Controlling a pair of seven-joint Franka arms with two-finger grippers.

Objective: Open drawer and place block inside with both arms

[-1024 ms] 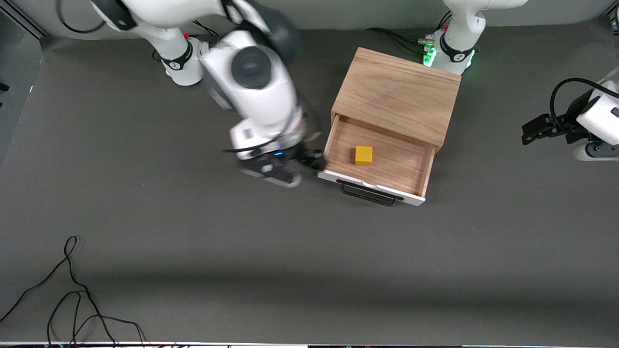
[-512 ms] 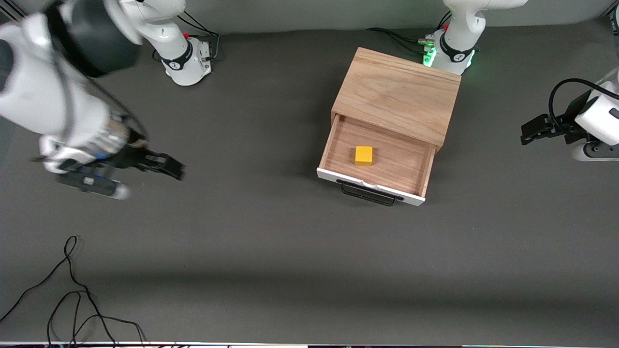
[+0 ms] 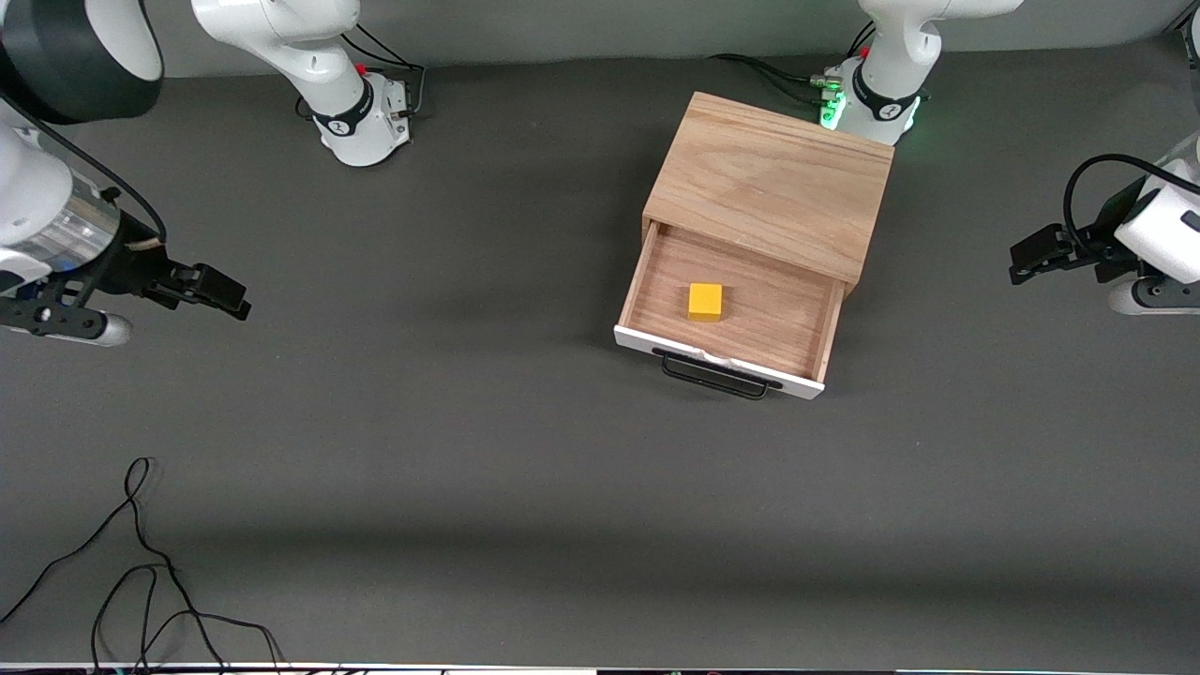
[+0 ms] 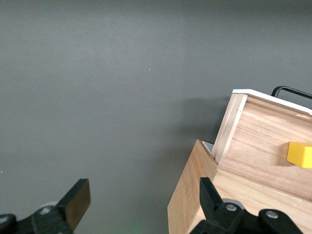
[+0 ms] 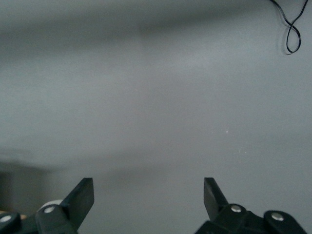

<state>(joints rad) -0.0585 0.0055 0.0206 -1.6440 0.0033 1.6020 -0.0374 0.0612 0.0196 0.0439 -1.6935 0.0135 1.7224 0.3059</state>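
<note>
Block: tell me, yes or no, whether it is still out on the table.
No: the block lies inside the open drawer, touching neither gripper.

The front view looks steeply down from high across the worktop (image 3: 487, 487), facing the arm bases along its top edge and taking in nearly the whole surface. The left wrist view looks closely past its fingers (image 4: 78, 197) at the drawer (image 4: 265, 141), shared with the front view. The right wrist view faces bare worktop near the right arm's edge
</note>
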